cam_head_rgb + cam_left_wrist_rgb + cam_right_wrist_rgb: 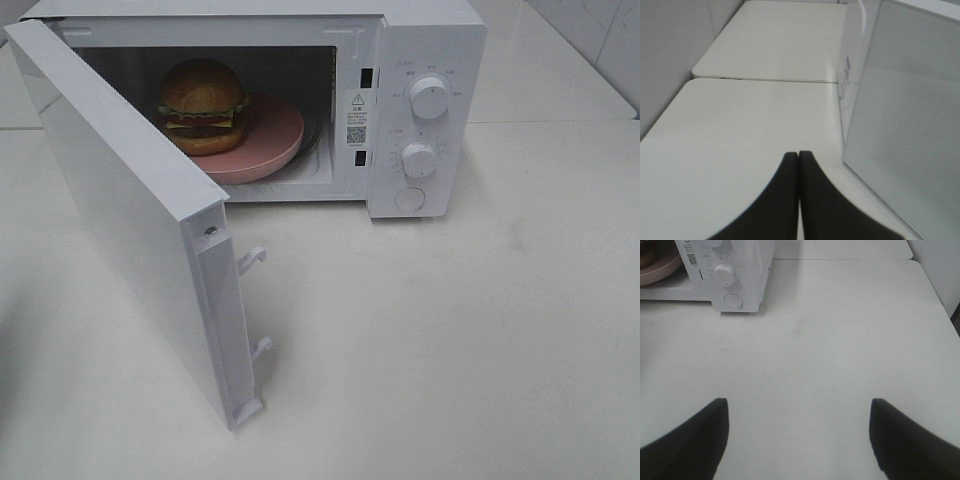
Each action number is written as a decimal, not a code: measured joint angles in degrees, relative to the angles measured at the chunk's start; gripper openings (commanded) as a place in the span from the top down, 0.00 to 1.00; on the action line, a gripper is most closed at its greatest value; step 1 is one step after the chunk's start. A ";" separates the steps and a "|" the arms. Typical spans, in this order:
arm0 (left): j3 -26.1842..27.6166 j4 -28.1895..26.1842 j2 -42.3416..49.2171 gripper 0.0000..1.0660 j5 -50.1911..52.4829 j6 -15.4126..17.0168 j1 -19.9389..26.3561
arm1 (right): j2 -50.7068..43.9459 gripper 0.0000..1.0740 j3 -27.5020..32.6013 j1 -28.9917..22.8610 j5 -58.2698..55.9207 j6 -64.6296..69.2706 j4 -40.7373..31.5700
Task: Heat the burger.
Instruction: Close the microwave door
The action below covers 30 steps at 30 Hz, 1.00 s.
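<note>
Burger [203, 105]: glossy brown bun, green lettuce, red and dark layers; you see it upright on pink plate [272, 150] inside microwave [430, 50], door [120, 200] swung wide. Your left gripper [798, 154] pinched closed, empty; right gripper [799, 401] spread wide, holding nothing; both above white table [815, 340].

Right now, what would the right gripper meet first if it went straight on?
Probably only the bare white tabletop: the right gripper, jaws open, points at open surface. The white box-shaped microwave oven sits off to one side of that line; depth is unclear.
</note>
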<state>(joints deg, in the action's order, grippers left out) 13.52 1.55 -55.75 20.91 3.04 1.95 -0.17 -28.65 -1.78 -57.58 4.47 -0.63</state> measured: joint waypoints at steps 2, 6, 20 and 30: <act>0.00 4.64 -3.04 1.00 3.38 2.29 -1.49 | 0.00 0.30 0.00 0.00 0.00 0.00 0.00; 0.00 10.03 -8.08 1.00 9.28 4.70 -4.30 | 0.00 0.30 0.00 0.00 0.00 0.00 0.00; 0.11 7.85 -23.61 1.00 21.03 5.39 -13.12 | 0.00 0.30 0.00 0.00 0.00 0.00 0.00; 5.44 5.96 -29.11 1.00 22.86 5.33 -19.19 | 0.00 0.30 0.00 0.00 0.00 0.00 0.00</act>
<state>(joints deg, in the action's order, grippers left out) 18.96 7.51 -84.86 43.77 8.37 -17.25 -0.17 -28.65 -1.78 -57.58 4.47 -0.63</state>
